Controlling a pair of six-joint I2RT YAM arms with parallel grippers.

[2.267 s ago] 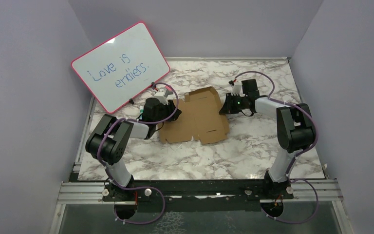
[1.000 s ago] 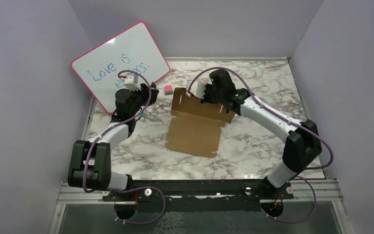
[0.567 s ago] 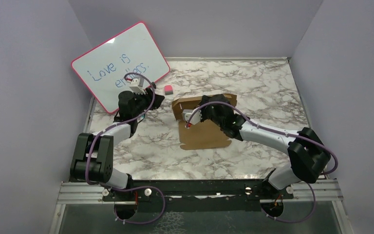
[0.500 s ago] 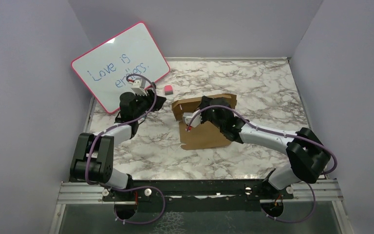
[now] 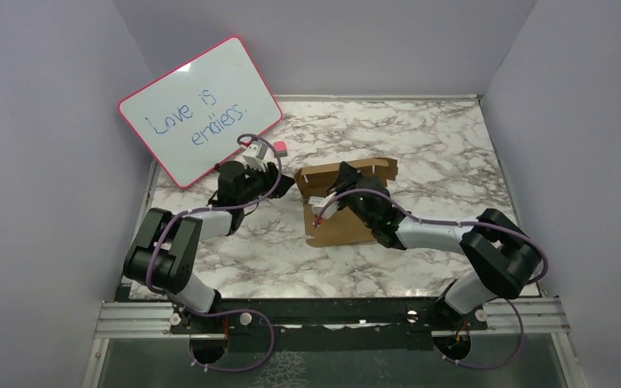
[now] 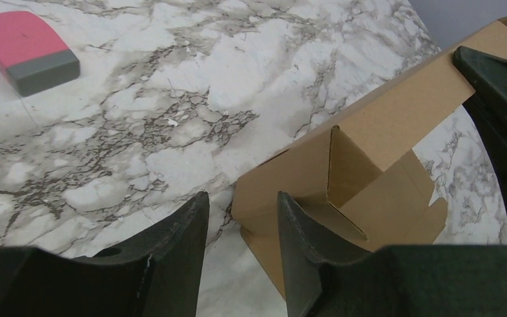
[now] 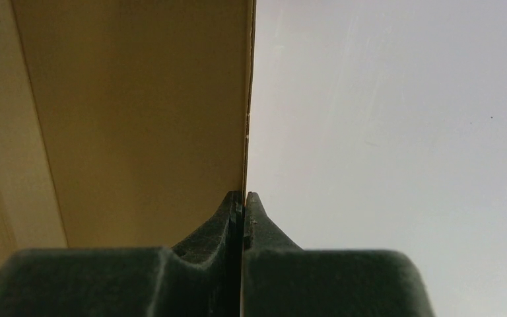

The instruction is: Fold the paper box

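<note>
Paper box (image 5: 335, 230) with one wall up

We see the paper box on the marble table (image 5: 445, 153), near the middle and a little to the right, between the two arms. It is brown and plain. Its bottom lies flat on the table. The long wall on the far side stands up. At the left end of that wall a small side flap is bent inward. We see this best from the left wrist camera.

The right claw (image 7: 243, 195) is shut tight. Its two black fingers (image 7: 221, 228) pinch a cardboard wall, which we see from its thin side. So this claw has hold of the paper box. From above, the right arm reaches over the box from the right side.

The left claw (image 6: 242, 197) is part way open. Its fingers (image 6: 171, 244) have a gap between them, and we do not see them gripping anything. The left corner of the box sits right at that gap, just by the fingertips. We cannot tell if a finger touches the cardboard.

A pink and grey eraser (image 6: 26, 51) lies on the table beyond the left claw, apart from the box. A whiteboard (image 5: 200, 109) with a pink rim leans at the far left. Blue writing on it says "Love is endless."
</note>
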